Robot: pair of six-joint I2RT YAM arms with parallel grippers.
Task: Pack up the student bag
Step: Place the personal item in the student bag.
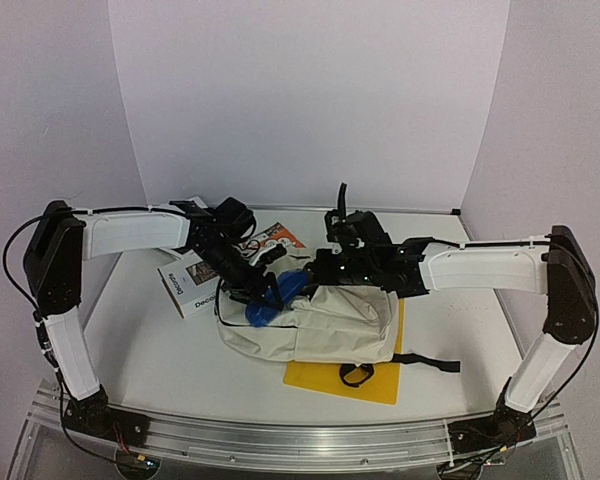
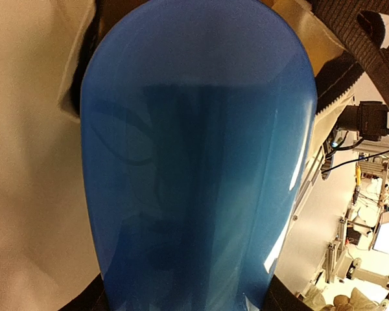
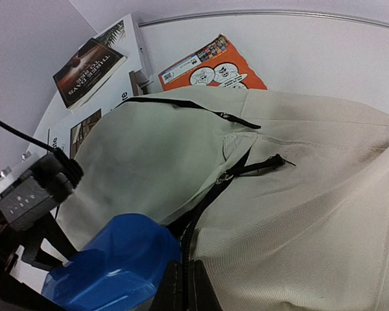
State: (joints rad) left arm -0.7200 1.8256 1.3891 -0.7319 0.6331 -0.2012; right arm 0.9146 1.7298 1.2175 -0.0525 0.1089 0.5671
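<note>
Roughly midway: the left hand clamps a blue plastic container, its end poked into the student bag at its open mouth. The right hand, fingers pressed together, pinches the zipper edge. The bag lies on a yellow folder on the table, with books beside it unpacked. Both arms reach inward, elbows out.

Blue object fills the left wrist view, cut off at the bottom; its other end is rounded. Yellow sheet lies mostly hidden under the student bag. Left of the bag, the white box's lettering is partly covered by the bag. The bag's right side runs off the right wrist view.
</note>
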